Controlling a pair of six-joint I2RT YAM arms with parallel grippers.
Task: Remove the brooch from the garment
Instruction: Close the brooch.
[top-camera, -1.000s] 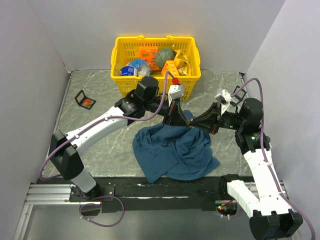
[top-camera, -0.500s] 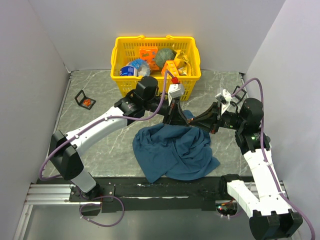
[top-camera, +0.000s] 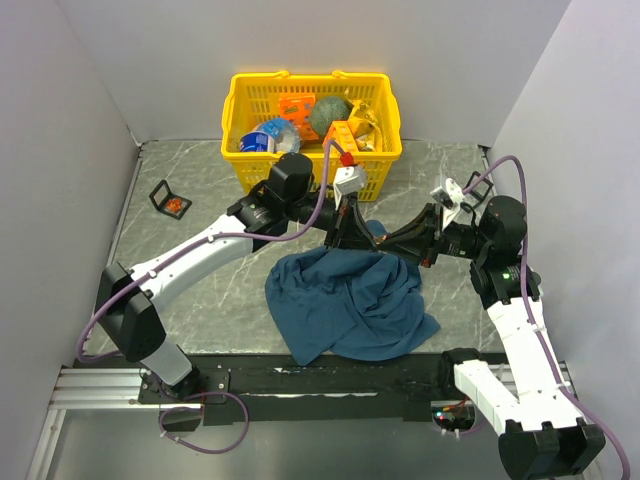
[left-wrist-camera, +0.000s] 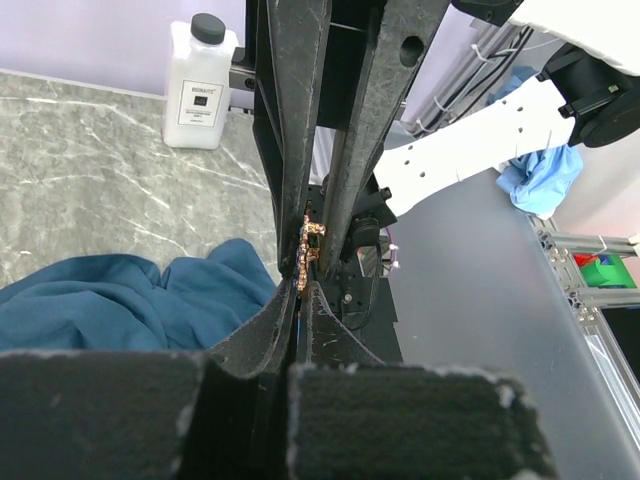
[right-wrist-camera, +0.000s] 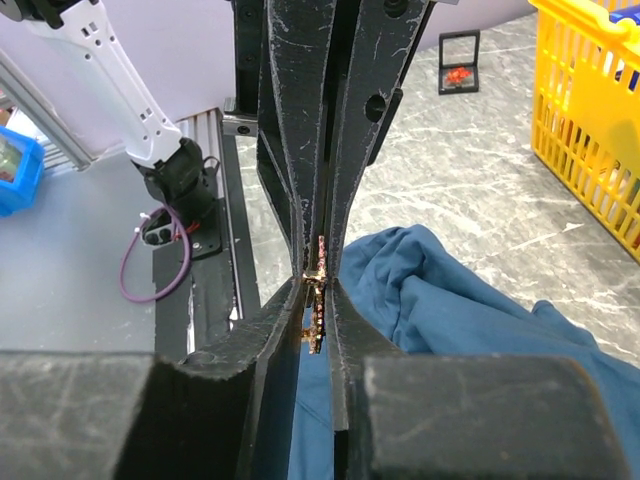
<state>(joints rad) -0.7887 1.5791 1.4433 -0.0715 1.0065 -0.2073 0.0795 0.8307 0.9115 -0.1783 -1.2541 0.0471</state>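
Jaws of your left gripper (left-wrist-camera: 300, 290) and right gripper (right-wrist-camera: 318, 285) both pinch the tiny, coppery-gold beaded brooch (left-wrist-camera: 310, 245), edge-on, over the crumpled blue cloth garment (top-camera: 350, 300).

On both wrist cameras the brooch (left-wrist-camera: 309, 248) is only a thin coppery sliver pinched between dark fingers, so I can't see its shape or clasp. From above it's only a tiny glint where the left hand (top-camera: 350, 238) and right hand (top-camera: 386, 243) meet over the garment (top-camera: 350, 300).
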